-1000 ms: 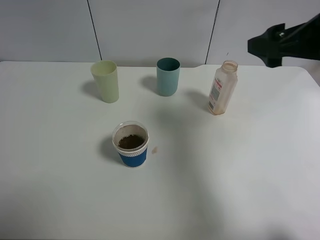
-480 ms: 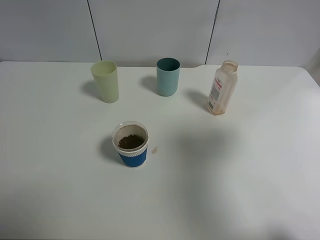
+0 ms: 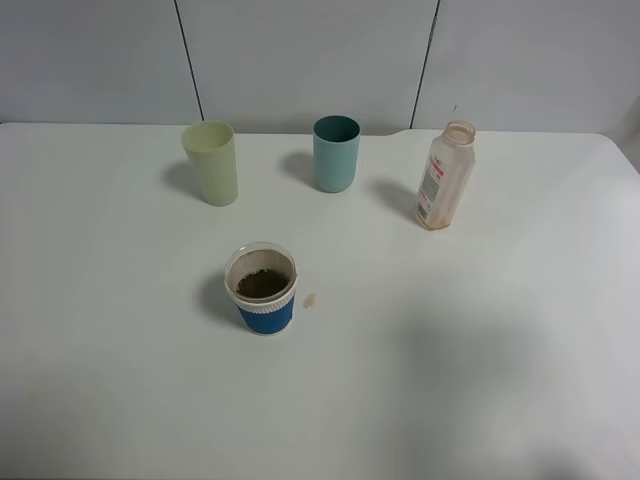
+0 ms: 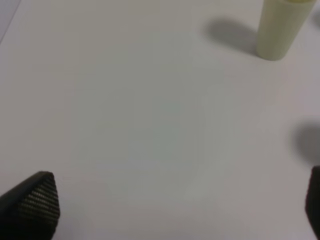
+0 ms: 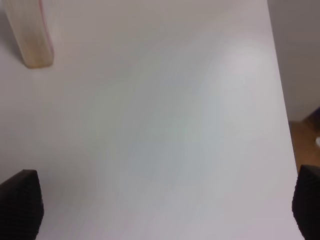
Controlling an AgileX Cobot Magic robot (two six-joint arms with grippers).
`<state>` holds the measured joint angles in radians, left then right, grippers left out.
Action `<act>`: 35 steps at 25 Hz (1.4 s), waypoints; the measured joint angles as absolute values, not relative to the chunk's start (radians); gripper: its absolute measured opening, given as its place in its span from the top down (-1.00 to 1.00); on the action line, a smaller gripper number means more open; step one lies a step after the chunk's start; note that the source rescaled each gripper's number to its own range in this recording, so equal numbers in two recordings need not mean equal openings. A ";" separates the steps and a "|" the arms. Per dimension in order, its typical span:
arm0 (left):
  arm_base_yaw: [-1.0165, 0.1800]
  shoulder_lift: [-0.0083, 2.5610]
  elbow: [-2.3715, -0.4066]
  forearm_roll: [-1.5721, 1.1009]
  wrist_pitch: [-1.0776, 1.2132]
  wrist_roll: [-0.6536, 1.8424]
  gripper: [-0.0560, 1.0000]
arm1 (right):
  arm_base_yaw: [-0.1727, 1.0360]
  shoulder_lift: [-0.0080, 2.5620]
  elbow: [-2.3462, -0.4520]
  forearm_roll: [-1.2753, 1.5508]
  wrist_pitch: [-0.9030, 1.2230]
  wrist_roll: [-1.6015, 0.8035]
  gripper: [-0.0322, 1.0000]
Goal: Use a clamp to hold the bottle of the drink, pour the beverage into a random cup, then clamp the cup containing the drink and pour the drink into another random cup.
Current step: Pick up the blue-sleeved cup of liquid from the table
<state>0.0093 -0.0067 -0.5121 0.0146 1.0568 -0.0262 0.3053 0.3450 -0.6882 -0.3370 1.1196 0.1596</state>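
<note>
Tabletop [image 3: 500,380] bare across front and right. Back row: bottle [image 3: 444,178] at right (white-red label [image 3: 431,186], text unreadable), tumbler [image 3: 212,163] left, teal cup [image 3: 336,153] between; blue-banded cup [image 3: 264,312] holding the beverage [image 3: 262,284] nearer front. Left hand [image 4: 175,205] and right hand [image 5: 164,202] spread, empty.

Clear plastic bottle [image 3: 445,178] — matt table [image 3: 500,350]

Three obstacles stand in a row along the table's [image 3: 500,380] far edge: a pale tumbler [image 3: 211,163] toward the left, a teal cup [image 3: 336,153] in the middle and the bottle [image 3: 445,176] toward the right, with open gaps between them. The blue-banded cup [image 3: 262,288] stands apart, left of centre. The near half and the right side are open.
</note>
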 joint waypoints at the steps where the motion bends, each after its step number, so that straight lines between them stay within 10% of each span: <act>1: 0.009 -0.007 -0.512 0.015 1.057 -0.026 -1.00 | 0.305 0.330 -0.688 -0.332 1.141 0.160 -1.00; 35: 0.009 -0.007 -0.512 0.015 1.057 -0.026 -1.00 | 0.305 -0.003 -0.497 -0.060 1.066 0.044 -1.00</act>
<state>0.0093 -0.0067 -0.5121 0.0146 1.0568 -0.0262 0.3053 -0.0033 -0.4972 -0.0598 1.0665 0.0442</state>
